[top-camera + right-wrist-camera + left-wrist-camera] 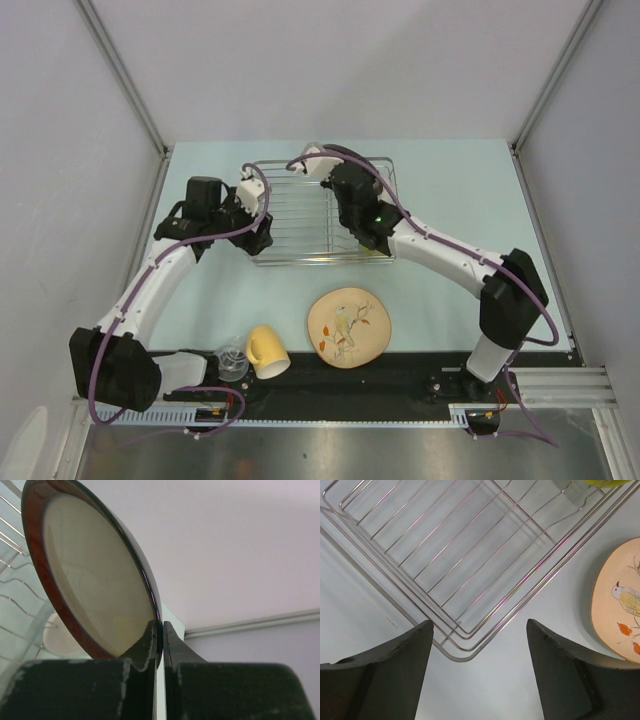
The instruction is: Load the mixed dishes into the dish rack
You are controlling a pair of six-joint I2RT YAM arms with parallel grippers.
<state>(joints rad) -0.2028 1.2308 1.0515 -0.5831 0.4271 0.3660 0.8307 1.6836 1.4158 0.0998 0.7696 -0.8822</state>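
My right jaws are pressed together on the rim of the dark red-rimmed beige round plate [95,575]. Both black fingers [149,645] pinch its lower edge, one on each face. The plate stands on edge, tilted a little, with its beige face towards my wrist camera. Behind and below it on the left I can see the thin wires of the rectangular silver wire dish rack [295,215]. In the top view the end of my right arm hangs over the far part of that rack, and the plate itself is partly hidden under the arm there.

My left jaws are spread wide and hold nothing. They hover at the rack's left side, and a rounded corner of the rack shows between the two dark fingers [385,670] without touching either. A sliver of lime-green bowl [600,482] shows at the rack's far end in that view.

On the pale blue-green worktop [450,180], near my bases, the beige patterned plate [347,328] with its bird design lies flat. To its left the yellow mug [267,351] lies on its side, just beside the small clear glass [232,362].
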